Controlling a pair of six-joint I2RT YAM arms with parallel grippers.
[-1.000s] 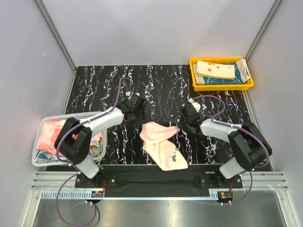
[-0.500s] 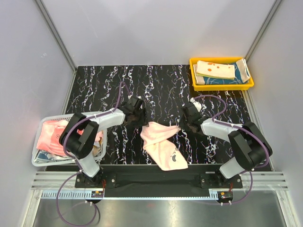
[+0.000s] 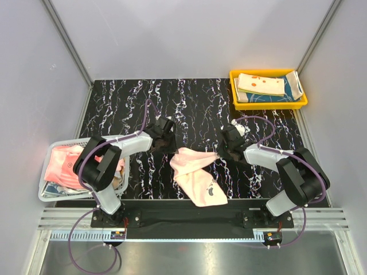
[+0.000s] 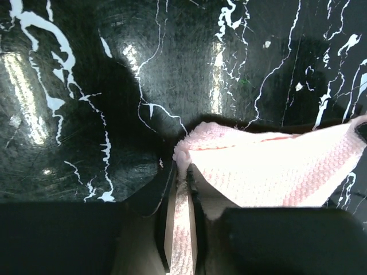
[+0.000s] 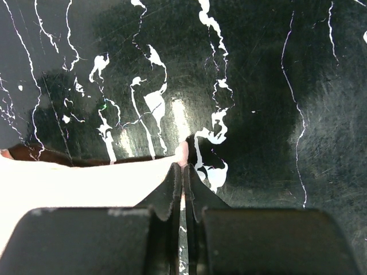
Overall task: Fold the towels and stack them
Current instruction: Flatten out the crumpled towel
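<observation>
A pale pink towel (image 3: 198, 175) lies crumpled on the black marbled table between the two arms, a dark cartoon print near its front end. My left gripper (image 3: 171, 150) is at its far left corner, and in the left wrist view the jaws (image 4: 182, 172) are closing on that corner of the pink towel (image 4: 269, 172). My right gripper (image 3: 220, 152) is at the far right corner, its jaws (image 5: 183, 167) shut on the tip of the pink towel (image 5: 69, 183). Folded towels, orange-dotted cream (image 3: 261, 84) over teal (image 3: 269, 97), lie in the yellow tray.
The yellow tray (image 3: 268, 105) stands at the back right. A white mesh basket (image 3: 51, 197) at the front left holds more towels, pink-orange on top (image 3: 60, 163). Grey walls close in the table on three sides.
My left gripper has come forward and right to the pink towel's far left corner and is closing on it. The right gripper has kept its hold and barely moved.
</observation>
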